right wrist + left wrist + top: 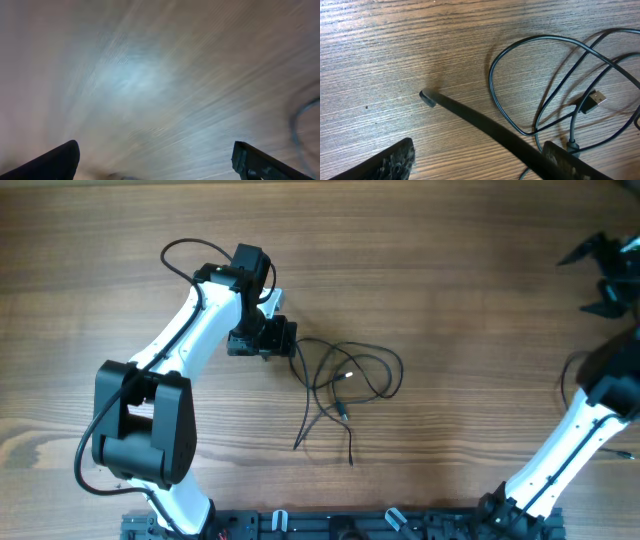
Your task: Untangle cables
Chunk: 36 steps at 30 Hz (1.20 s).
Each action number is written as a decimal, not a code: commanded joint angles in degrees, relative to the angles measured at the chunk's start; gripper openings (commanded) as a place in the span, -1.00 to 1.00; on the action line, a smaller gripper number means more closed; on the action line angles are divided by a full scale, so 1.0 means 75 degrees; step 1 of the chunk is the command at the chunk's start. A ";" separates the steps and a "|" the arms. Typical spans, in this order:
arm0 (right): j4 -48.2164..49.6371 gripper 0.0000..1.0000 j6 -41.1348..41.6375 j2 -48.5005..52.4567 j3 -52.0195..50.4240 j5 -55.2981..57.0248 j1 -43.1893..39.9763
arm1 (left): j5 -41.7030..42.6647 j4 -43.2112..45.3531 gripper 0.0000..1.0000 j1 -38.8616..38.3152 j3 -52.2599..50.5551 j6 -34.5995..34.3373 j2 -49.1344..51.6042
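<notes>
While the cables [350, 380] are seen sprawled in loose overlapping loops at the middle of the bench [470, 250], the left gripper [283, 338] is held unclenched just beside them, one cord end [426, 96] framed between its fingers [395, 160], seemingly for a pinch. The right gripper [598, 278] is moving, spread wide, near the far right corner, out of the way.

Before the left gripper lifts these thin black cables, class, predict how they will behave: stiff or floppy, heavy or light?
Probably floppy: the cables lie in loose, curving loops flat on the table. Likely light, since the cords are thin. Lifting one strand would probably drag others, as loops cross near the USB plug.
</notes>
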 commanded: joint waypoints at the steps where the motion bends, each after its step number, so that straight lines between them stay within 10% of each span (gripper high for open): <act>1: -0.0006 1.00 0.0172 -0.1192 -0.0076 0.2139 0.0256 | -0.0012 -0.0003 0.66 -0.0029 -0.0047 0.0119 0.0038; 8: 0.0070 1.00 0.0184 -0.5817 -0.3194 0.2387 0.0291 | -0.0009 -0.0003 0.65 -0.0029 -0.0047 0.0122 0.0038; 17: 0.2098 1.00 0.2390 -0.8276 -0.9209 0.2296 0.0294 | -0.0009 -0.0012 0.64 -0.0029 -0.0047 0.0323 0.0038; 21: 0.5010 0.26 0.3637 -0.8792 -1.1876 0.2541 0.0294 | -0.0009 -0.0006 0.64 -0.0029 -0.0047 0.0323 0.0038; 23: 0.6373 -0.56 0.3614 -0.8647 -1.2887 0.2541 0.0294 | -0.0009 -0.0012 0.64 -0.0029 -0.0047 0.0321 0.0038; 26: 0.8446 -0.91 0.2757 -0.8422 -1.4055 0.2707 0.0294 | -0.0009 0.0000 0.64 -0.0029 -0.0047 0.0323 0.0038; 36: 0.9579 -0.91 0.2413 -0.8014 -1.4469 0.4619 0.0294 | -0.0009 0.0085 0.65 -0.0029 -0.0047 0.0321 0.0038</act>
